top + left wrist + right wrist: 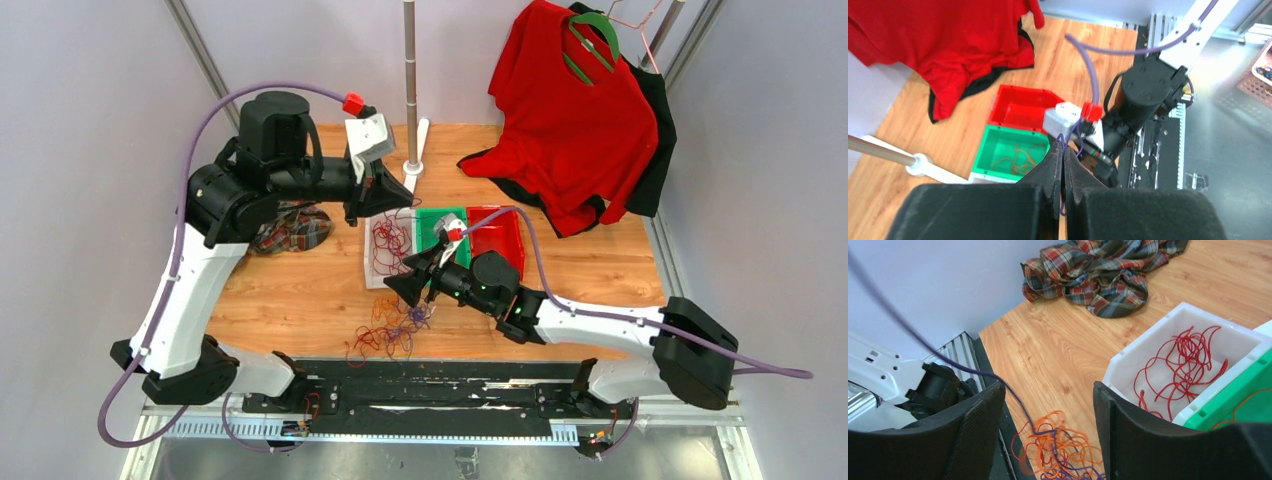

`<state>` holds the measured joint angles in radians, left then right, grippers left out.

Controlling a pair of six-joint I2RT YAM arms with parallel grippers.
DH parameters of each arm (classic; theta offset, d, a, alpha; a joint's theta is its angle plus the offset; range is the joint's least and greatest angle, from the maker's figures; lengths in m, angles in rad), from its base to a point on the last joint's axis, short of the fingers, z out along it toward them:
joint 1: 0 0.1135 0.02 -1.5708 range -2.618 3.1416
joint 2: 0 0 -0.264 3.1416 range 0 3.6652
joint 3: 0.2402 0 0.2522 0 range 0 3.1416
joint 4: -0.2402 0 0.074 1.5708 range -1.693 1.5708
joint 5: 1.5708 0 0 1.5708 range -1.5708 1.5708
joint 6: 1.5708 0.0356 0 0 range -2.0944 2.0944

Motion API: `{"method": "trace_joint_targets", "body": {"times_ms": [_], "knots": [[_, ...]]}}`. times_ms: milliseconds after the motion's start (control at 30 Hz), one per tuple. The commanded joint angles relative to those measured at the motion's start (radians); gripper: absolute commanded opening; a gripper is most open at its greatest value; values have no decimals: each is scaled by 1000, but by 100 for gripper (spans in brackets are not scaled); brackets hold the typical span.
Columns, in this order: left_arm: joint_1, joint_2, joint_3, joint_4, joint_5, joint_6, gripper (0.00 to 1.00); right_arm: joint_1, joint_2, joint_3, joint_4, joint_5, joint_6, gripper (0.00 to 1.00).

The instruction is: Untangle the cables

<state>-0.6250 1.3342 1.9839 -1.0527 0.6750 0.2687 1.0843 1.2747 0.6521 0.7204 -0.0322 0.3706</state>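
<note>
Your cables (388, 330), a tangled orange, red and purple heap at 6 o'clock of the white bin (1228, 326), one purple strand (973, 371) stretched taut from it, loose red loops (1188, 360) lying inside that bin.

White-and-black arms (190, 290), lilac hoses (213, 112)

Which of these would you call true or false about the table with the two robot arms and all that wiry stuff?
1. The white bin holds red cables. True.
2. The right gripper is clamped on a cable. False: its fingers stand wide apart and hold nothing.
3. The green bin holds orange-brown cables. True.
4. The plaid cloth lies inside the red bin. False: it lies crumpled on the bare table, near the wall.
5. The left gripper is pinched shut on a purple cable. True.
</note>
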Motion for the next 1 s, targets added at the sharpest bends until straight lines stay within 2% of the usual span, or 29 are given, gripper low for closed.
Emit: {"method": "trace_joint_targets", "body": {"times_ms": [0, 300, 433, 600, 733, 867, 967], "knots": [[-4, 11, 123, 3, 26, -37, 0, 12, 55, -5, 71, 27, 30, 62], [-4, 109, 455, 6, 25, -68, 0, 25, 198, -84, 145, 37, 97, 56], [-4, 97, 499, 104, -1, -76, 0, 43, 238, -121, 169, 47, 119, 52], [-4, 10, 392, 362, -94, -63, 0, 81, 280, -165, 182, 81, 139, 52], [-4, -95, 208, 753, -252, 4, 0, 102, 310, -198, 203, 118, 165, 54], [-4, -103, 182, 986, -420, 99, 0, 104, 319, -218, 201, 156, 175, 53], [-4, -85, 203, 1098, -462, 169, 0, 104, 325, -224, 193, 167, 183, 51]]}}
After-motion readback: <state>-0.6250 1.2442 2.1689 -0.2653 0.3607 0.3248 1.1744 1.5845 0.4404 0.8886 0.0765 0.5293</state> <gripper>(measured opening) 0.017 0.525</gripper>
